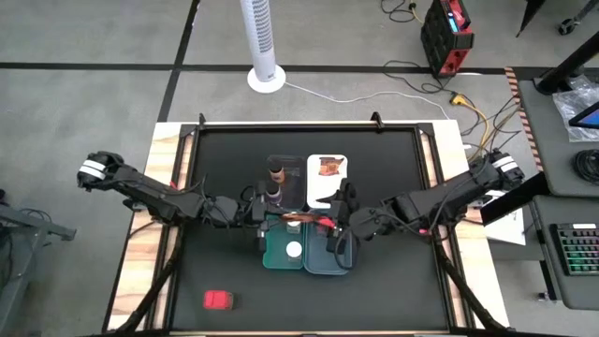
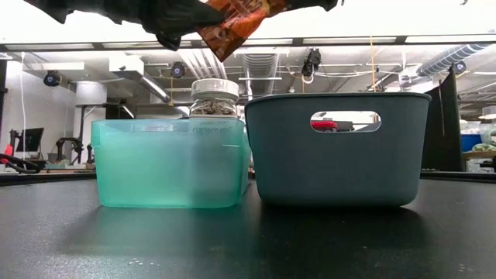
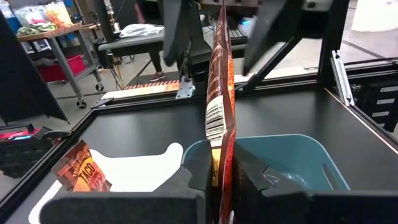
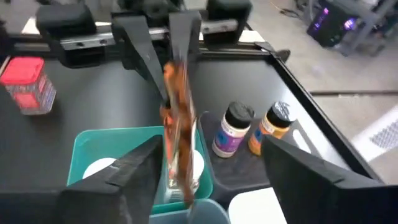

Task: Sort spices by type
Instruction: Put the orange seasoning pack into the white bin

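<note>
Your left gripper (image 1: 270, 221) is clamped on a packet (image 3: 219, 112) of orange-red spice, holding it edge-up above the teal tray (image 1: 284, 245) and grey-blue tray (image 1: 328, 255). Your right gripper (image 1: 334, 225), at the packet's 3 o'clock, has its jaws spread apart on either side of it, not gripping. A white-capped jar (image 2: 215, 98) stands in the teal tray. At 12 o'clock, two dark bottles (image 4: 234, 128) stand side by side, and a second packet (image 1: 329, 166) lies in the white tray (image 1: 328, 183). A red box (image 1: 218, 300) sits alone at 7 o'clock.

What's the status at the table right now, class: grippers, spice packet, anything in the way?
Left gripper shut on packet, above teal tray. Right gripper open, flanking the packet. White-capped jar in that tray underneath.
</note>
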Controlling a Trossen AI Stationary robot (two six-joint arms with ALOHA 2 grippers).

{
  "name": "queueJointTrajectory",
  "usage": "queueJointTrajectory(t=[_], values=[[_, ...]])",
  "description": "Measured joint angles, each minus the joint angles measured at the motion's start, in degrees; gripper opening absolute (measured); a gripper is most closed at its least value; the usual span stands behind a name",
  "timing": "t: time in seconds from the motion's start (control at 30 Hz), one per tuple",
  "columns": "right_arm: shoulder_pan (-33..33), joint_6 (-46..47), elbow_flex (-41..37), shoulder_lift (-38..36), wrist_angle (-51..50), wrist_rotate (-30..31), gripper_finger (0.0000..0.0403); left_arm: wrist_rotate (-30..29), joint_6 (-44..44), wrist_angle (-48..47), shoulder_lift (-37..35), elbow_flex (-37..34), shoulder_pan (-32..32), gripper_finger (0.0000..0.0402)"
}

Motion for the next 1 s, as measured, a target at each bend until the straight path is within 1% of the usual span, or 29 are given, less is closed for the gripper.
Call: queueJointTrajectory(t=[0.1, 0.17, 0.27, 0.37, 0.4, 0.5, 0.57, 0.7, 0.87, 1.0], values=[[-0.84, -2.84, 0.62, -0.02, 0.68, -3.3, 0.0226, 0.21, 0.01, -0.12, 0.69, -0.02, 0.0, 0.0015], [-1.49, -3.15, 1.25, -0.02, 0.54, -5.45, 0.0188, 0.23, -0.03, 0.0, 0.94, -0.02, 0.0, 0.0015], [-2.47, -3.14, 1.77, -0.09, 0.6, -8.72, 0.0115, 0.45, -0.15, 0.75, 0.97, -0.04, 0.0, 0.0015], [-3.02, -3.98, 1.79, -0.09, 0.43, -10.02, 0.0034, 1.5, 0.24, 1.24, 0.92, -0.04, 0.0, 0.0015], [-3.11, -4.56, 1.79, -0.09, 0.27, -10.01, 0.0024, 1.57, 0.3, 1.43, 0.92, -0.04, 0.0, 0.0015], [-3.22, -5.3, 2.24, -0.09, -1.27, -9.99, 0.0013, 1.35, -0.41, 1.49, 0.92, -0.04, 0.0, 0.0018], [-3.38, -5.32, 3.35, -0.09, -2.95, -9.98, 0.0011, 0.92, -1.54, 1.71, 0.92, -0.04, 0.01, 0.0028], [-3.49, -5.32, 6.84, -0.13, -8.7, -9.79, 0.001, 0.63, -1.71, 1.73, 0.84, -0.04, -0.04, 0.0069], [-3.69, -5.23, 11.07, -0.17, -15.62, -9.54, 0.001, -1.52, -1.73, 0.06, 0.82, -0.04, -0.04, 0.0123], [-5.69, -2.3, 15.42, -0.03, -25.53, -9.54, 0.0009, -1.71, -2.0, -3.55, 0.64, -0.04, -0.04, 0.0157]])
